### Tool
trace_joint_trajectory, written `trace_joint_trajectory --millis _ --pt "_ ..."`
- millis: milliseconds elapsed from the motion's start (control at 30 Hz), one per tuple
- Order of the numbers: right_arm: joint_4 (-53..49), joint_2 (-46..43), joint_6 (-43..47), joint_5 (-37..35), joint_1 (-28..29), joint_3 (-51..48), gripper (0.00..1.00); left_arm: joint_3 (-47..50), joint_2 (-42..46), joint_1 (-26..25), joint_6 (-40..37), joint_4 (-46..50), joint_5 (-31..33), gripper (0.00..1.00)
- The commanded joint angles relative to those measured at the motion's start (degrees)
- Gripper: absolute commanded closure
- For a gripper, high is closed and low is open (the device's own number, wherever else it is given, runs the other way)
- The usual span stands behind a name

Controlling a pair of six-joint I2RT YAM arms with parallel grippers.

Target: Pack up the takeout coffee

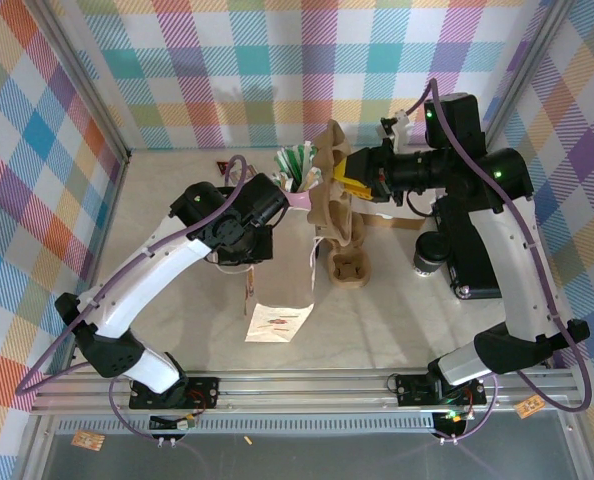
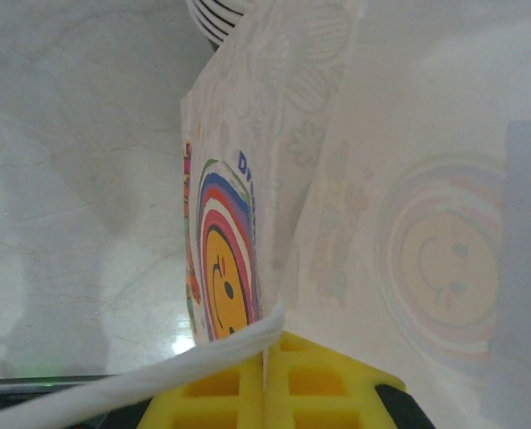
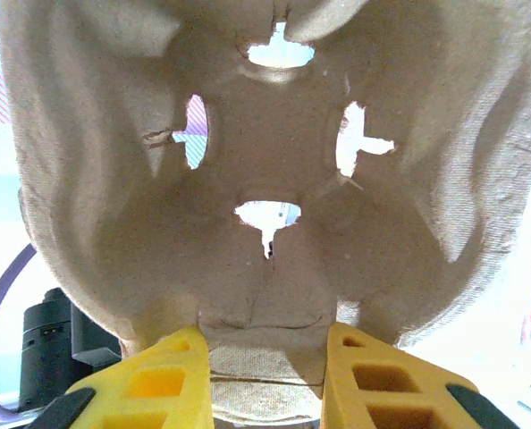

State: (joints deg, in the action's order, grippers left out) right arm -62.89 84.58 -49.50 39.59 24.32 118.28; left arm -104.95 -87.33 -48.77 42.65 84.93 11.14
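The takeout coffee [image 1: 427, 254] stands on the table by the right arm, its black lid facing up, apart from both grippers. My right gripper [image 1: 351, 185] [image 3: 267, 380] is shut on the edge of a brown pulp cup carrier [image 3: 265, 134] [image 1: 334, 205] and holds it up on its side at the table's middle. Just left of it, my left gripper [image 1: 293, 200] [image 2: 267, 375] is shut on the top edge of a white paper bag [image 2: 382, 179] printed with a smiley face. The bag hangs upright below the fingers.
A second pulp carrier [image 1: 350, 265] lies on the table below the held one. A printed panel of the bag shows near the front. A stack of banded paper cups [image 2: 219, 18] stands beyond the bag. Green-and-white packets [image 1: 297, 165] stand at the back. Checked walls enclose the table.
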Motion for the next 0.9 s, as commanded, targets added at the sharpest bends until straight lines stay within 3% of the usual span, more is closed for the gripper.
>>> trace_joint_trajectory --millis 0,500,667,867 --pt "3.6 -1.1 -2.8 2.0 0.8 -0.5 0.76 -1.5 -0.2 -0.9 1.7 -2.0 -0.8 1.00" --pt "7.0 0.3 -4.5 0.7 5.1 -5.2 0.76 7.1 5.2 -0.9 6.5 -10.9 -3.8 0.99" --pt "7.4 0.4 -4.6 0.3 6.1 -7.8 0.76 13.2 9.6 -0.9 8.8 -16.2 -4.4 0.79" --pt "7.2 1.4 -4.6 0.5 7.5 -7.6 0.77 16.5 13.8 -0.7 10.4 -16.7 -2.8 0.71"
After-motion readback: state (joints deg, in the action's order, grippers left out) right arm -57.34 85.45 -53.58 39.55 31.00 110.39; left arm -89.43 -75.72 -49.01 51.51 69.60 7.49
